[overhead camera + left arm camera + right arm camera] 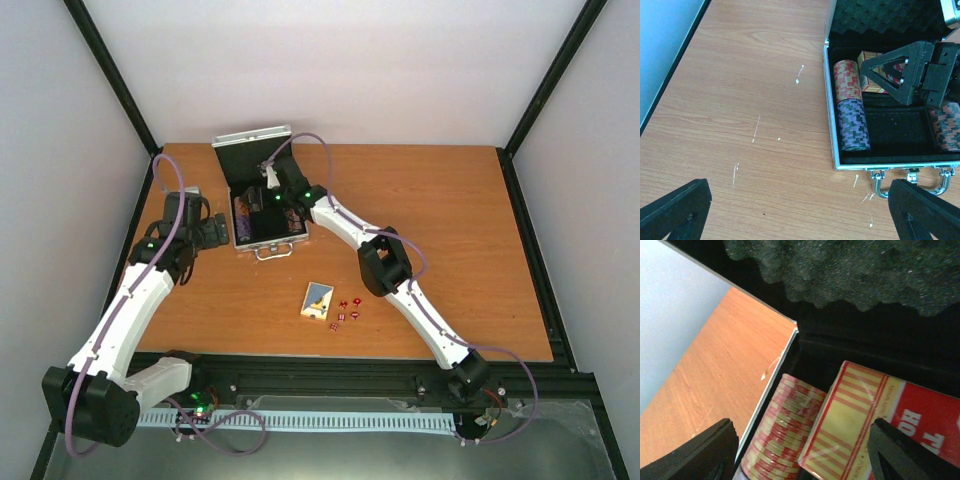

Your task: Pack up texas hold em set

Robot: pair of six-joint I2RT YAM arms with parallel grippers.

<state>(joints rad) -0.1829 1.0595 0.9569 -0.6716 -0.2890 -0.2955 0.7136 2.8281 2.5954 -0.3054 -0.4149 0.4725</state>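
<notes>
The open silver briefcase [880, 163] is placed at the far left of the table [450, 220], with its lid raised at the far side and its handle [910, 184] turned to the near edge. Two chip stacks [850, 102] are laid end to end inside, their long axis running from lid to handle, with the red deck [875, 415] beside them. The right claw [800, 445] is held open above the deck and the left claw [800, 210] is spread wide; nothing is gripped.

The overhead camera hangs high at the near edge, looking down over the whole brown wooden table [450, 220]. The left wrist camera looks down from near the small open silver aluminium briefcase [895, 132], catching tabletop and tray. The right wrist camera peers inside the case, very near the red-and-yellow striped card deck [855, 415], which both wrist views share.
</notes>
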